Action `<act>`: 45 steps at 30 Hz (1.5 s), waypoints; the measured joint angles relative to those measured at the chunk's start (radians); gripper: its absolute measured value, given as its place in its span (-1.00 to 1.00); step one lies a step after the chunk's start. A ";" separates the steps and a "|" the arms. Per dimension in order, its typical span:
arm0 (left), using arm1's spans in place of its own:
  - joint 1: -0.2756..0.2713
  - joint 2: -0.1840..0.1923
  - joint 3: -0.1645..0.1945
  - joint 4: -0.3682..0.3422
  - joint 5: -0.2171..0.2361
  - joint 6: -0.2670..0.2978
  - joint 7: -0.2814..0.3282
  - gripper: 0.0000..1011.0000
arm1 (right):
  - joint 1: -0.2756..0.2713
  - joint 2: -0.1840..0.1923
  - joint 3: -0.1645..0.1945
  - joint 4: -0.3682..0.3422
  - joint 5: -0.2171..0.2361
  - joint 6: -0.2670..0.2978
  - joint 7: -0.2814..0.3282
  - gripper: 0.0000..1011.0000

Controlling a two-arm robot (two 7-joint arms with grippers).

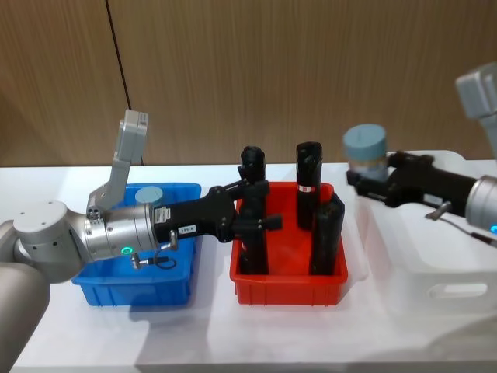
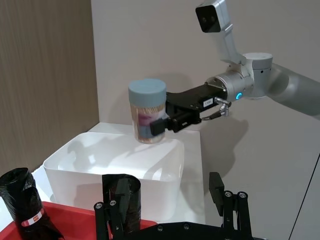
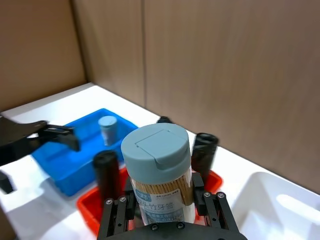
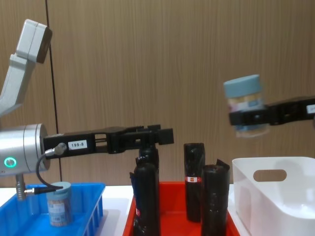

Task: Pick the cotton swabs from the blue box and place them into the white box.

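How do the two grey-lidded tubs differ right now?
The held tub is clamped in the right gripper; the other tub stands free. The held tub hangs over the white box's edge; the other tub sits in the blue box. Both have matching lids. Left gripper hovers above red tray.

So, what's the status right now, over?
Right gripper shut on cotton swabs tub, high above white box. Left gripper open, empty, over red tray. Second tub stands in blue box. Nothing between held tub and box.
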 joint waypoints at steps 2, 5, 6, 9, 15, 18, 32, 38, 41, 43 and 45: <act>0.000 0.000 0.000 0.000 0.000 0.000 0.000 0.99 | -0.002 0.005 0.006 0.003 0.006 -0.004 -0.014 0.31; 0.000 0.000 0.000 0.000 0.000 0.000 0.000 0.99 | -0.006 0.014 0.017 0.013 0.017 -0.013 -0.047 0.31; 0.000 0.000 0.000 0.000 0.000 0.000 0.000 0.99 | -0.007 0.016 0.019 0.015 0.019 -0.014 -0.055 0.31; 0.000 0.000 0.000 0.000 0.000 0.000 0.000 0.99 | -0.010 0.022 0.028 0.030 0.027 -0.021 -0.084 0.31; 0.000 0.000 0.000 0.000 0.000 0.000 0.000 0.99 | -0.019 0.029 0.042 0.078 0.039 -0.039 -0.155 0.31; 0.000 0.000 0.000 0.000 0.000 0.000 0.000 0.99 | -0.022 0.031 0.044 0.093 0.039 -0.044 -0.172 0.31; 0.000 0.000 0.000 0.000 0.000 0.000 0.000 0.99 | -0.041 0.034 0.043 0.165 0.016 -0.069 -0.233 0.31; 0.000 0.000 0.000 0.000 0.000 0.000 0.000 0.99 | -0.050 0.034 0.039 0.180 0.009 -0.074 -0.239 0.46; 0.000 0.000 0.000 0.000 0.000 0.000 0.000 0.99 | -0.054 0.035 0.037 0.184 0.008 -0.076 -0.240 0.60; 0.000 0.000 0.000 0.000 0.000 0.000 0.000 0.99 | -0.057 0.035 0.036 0.185 0.007 -0.076 -0.239 0.71; 0.000 0.000 0.000 0.000 0.000 0.000 0.000 0.99 | -0.058 0.035 0.035 0.185 0.007 -0.077 -0.239 0.83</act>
